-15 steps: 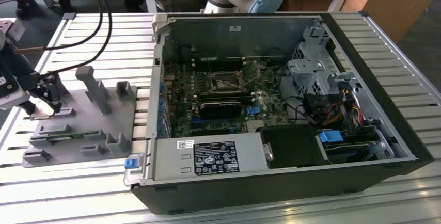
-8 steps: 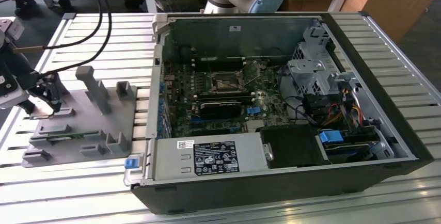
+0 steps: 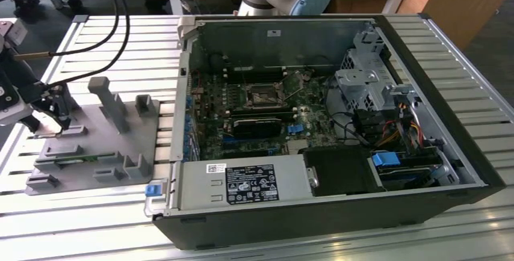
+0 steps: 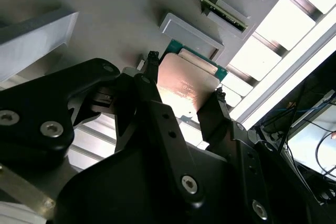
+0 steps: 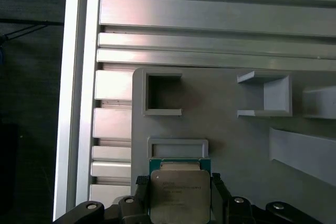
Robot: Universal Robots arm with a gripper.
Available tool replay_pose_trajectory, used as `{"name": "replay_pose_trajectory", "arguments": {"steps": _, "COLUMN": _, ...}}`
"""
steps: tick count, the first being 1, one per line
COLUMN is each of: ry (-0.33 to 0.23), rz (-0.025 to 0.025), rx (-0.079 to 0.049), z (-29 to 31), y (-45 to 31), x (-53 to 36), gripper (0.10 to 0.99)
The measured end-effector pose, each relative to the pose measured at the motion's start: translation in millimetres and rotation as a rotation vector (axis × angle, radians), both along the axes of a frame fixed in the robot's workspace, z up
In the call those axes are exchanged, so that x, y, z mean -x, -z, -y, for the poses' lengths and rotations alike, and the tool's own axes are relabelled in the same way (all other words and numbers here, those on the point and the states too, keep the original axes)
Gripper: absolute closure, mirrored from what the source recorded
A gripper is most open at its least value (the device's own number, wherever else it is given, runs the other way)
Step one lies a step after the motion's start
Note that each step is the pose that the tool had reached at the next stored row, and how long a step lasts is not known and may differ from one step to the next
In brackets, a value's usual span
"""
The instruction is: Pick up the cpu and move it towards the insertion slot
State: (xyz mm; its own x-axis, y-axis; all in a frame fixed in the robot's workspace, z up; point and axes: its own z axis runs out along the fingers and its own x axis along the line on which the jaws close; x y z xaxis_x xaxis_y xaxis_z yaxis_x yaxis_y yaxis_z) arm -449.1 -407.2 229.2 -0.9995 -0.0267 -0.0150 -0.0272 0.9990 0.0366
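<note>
So the gripper (image 3: 55, 122) is hanging right down on the grey fixture (image 3: 92, 136), on the side of the fixture that's facing away from the open computer case (image 3: 321, 216).

Both wrist views are showing the good part. The cpu (image 5: 180, 192) is sitting between the two black fingers (image 5: 143, 186), silvery top facing up in the first wrist view, with the green edge of its board peeking out on the fixture side. The second wrist view is catching the same chip (image 4: 185, 85) from lower down, and each finger (image 4: 211, 114) is pressing against an opposite edge of it. The jaws are closed in just to the chip's width and are gripping it. I can't tell whether it's resting on the fixture's surface or hovering just off it.

The cpu is lying just beside a small raised frame (image 5: 177, 147) on the fixture, and a thin green memory strip (image 4: 210, 4) is standing in another of the fixture's holders, farther along.

The insertion slot (image 3: 262, 96) is sitting on the motherboard (image 3: 241, 113) inside the case, well apart from the fixture, toward the exterior view's right. Fixture and case are both resting on the slatted metal table (image 3: 120, 44).
</note>
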Motion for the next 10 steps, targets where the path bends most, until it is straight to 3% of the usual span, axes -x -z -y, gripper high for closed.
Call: {"name": "replay_pose_trajectory", "arguments": {"steps": 10, "ry": 0.0, "rz": 0.0004, "rx": 0.0, "z": 0.0, "y": -4.9, "x": 0.0, "gripper": 0.541}}
